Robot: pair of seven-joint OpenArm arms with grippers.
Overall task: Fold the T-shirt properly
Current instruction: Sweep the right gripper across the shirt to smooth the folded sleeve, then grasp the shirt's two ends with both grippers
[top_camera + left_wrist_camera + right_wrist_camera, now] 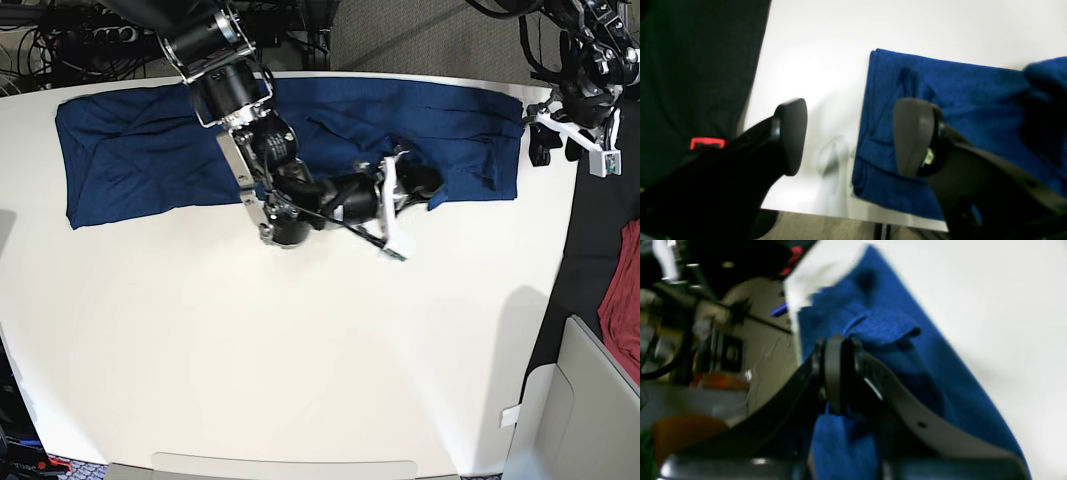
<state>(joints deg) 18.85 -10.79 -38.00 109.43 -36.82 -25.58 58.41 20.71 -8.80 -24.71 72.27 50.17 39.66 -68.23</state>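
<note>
A large dark blue long-sleeved T-shirt (150, 150) of soft knit fabric lies stretched as a long band across the far part of the white table (250, 370), reaching from the far left almost to the far right edge. In the base view the right gripper (418, 187) is raised over the middle of the band, its black arm reaching in from the far left, and a bunched lip of blue cloth sits at its tip. The right wrist view shows what the base view cannot — its 2 jaws are pressed together with a fold of the T-shirt (940, 373) pinched between them, the cloth rising to a small peak just past the fingertips (836, 350). The left gripper (553, 145) hangs at the far right end of the T-shirt, at the table's edge. Only the left wrist view shows its jaws spread wide with nothing between them: 1 finger over bare table, the other over the blue cloth (957, 93) beside the garment's folded edge. At the right border of the base view, off the table, lies a red cloth (622, 290).
</note>
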